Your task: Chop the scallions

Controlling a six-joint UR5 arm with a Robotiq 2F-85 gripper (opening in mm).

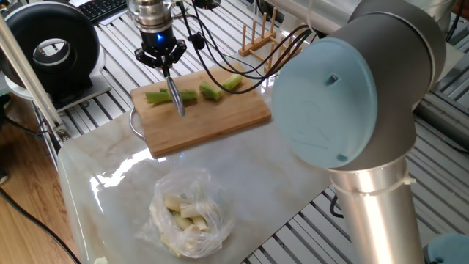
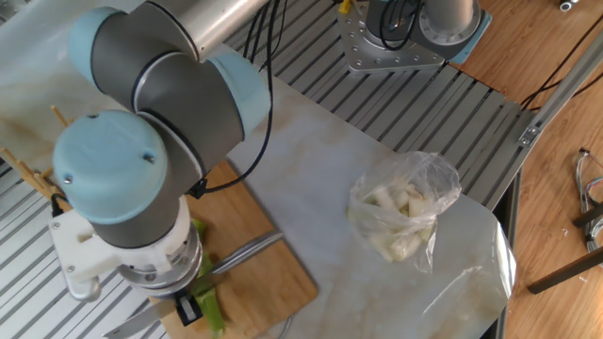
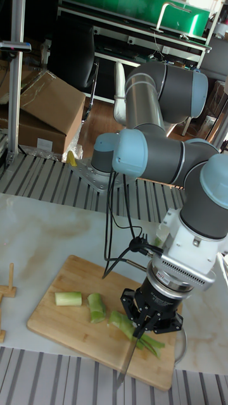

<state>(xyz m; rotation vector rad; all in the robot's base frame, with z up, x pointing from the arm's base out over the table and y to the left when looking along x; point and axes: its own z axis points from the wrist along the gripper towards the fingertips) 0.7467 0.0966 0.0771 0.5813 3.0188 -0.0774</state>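
The scallions (image 1: pixel 192 93) lie in cut green chunks in a row across the far side of the cutting board (image 1: pixel 212 121), spread out so the blade can reach the uncut length. The gripper (image 1: pixel 163 63) has its fingers closed on a knife (image 1: pixel 176 97), blade angled down toward the stalk. The tall fixed view shows the longer leafy piece under the blade; the other fixed view hides it behind the arm, yet shows the bag of pale pieces (image 2: pixel 403 215) well apart

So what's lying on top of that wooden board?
Green scallion pieces lie in a row on the board, with the knife held by the gripper over them. The blade hides part of the row.
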